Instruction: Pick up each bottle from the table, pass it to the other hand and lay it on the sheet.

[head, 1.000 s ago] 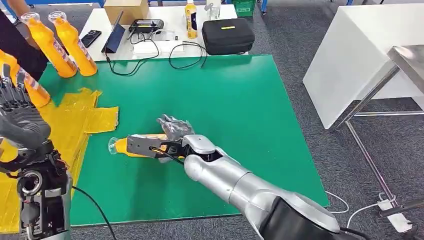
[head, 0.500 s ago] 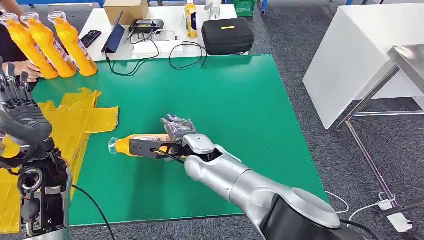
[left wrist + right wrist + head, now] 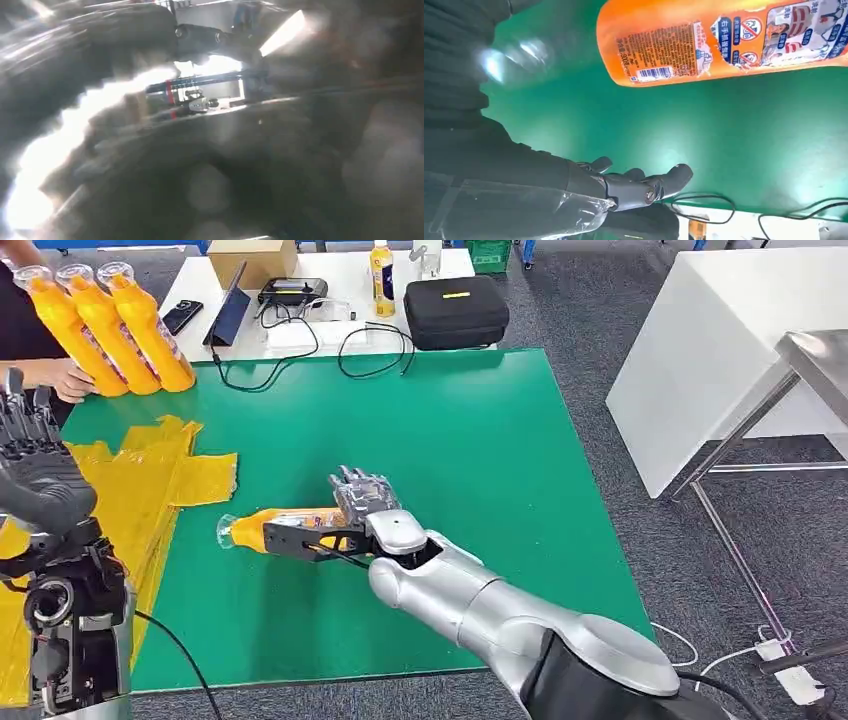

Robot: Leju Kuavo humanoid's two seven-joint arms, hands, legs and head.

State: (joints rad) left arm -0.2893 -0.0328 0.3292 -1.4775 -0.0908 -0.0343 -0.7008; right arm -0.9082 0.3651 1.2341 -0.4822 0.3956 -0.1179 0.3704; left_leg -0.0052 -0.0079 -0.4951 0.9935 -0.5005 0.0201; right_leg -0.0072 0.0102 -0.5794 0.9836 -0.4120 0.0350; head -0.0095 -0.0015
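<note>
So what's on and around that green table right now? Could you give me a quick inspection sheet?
Surface: green mat, with a crumpled yellow sheet at its left side.
Job's things: one orange bottle lying on the mat; three more standing at the far left corner, a person's hand beside them.
Clutter: black case, cardboard box, small bottle, phone on the white table behind.
Hands: right hand over the lying bottle, fingers spread, not gripping; left hand raised, holding nothing.
Cables: black cable trailing onto the mat's far edge.
Surroundings: grey carpet, white table at right.
</note>
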